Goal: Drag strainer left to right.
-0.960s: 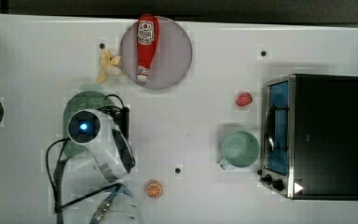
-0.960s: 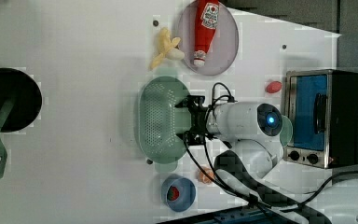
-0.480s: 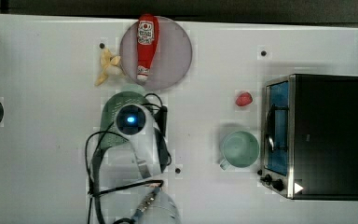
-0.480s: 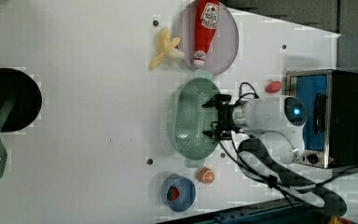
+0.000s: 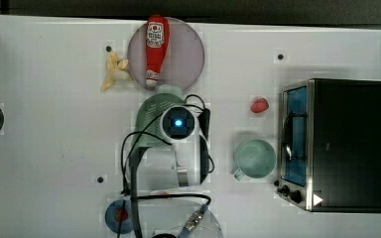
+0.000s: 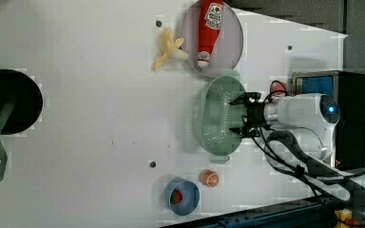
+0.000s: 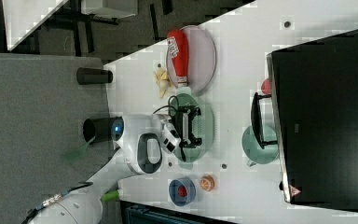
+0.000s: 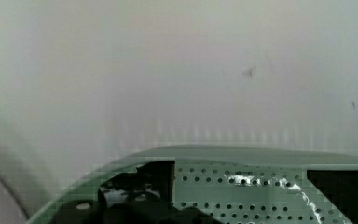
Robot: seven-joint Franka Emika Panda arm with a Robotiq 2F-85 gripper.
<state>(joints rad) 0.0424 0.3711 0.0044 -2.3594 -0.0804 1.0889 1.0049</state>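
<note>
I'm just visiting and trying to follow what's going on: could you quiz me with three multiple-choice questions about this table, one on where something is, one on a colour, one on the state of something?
1. Where does the ketchup bottle lie?
A. on the round plate
B. inside the toaster oven
C. in the blue bowl

2. What colour is the strainer?
A. red
B. pale mint green
C. black

3. How are the robot's fingers set?
A. shut tight
B. spread wide inside the strainer
C. holding the mug

Answers: 1 A, the bottle rests across the plate; 2 B, it matches the mug; 3 B, they stand apart in the left view.

Mint strainer [image 6: 216, 116] (perforated) sits upright mid-table.
</note>
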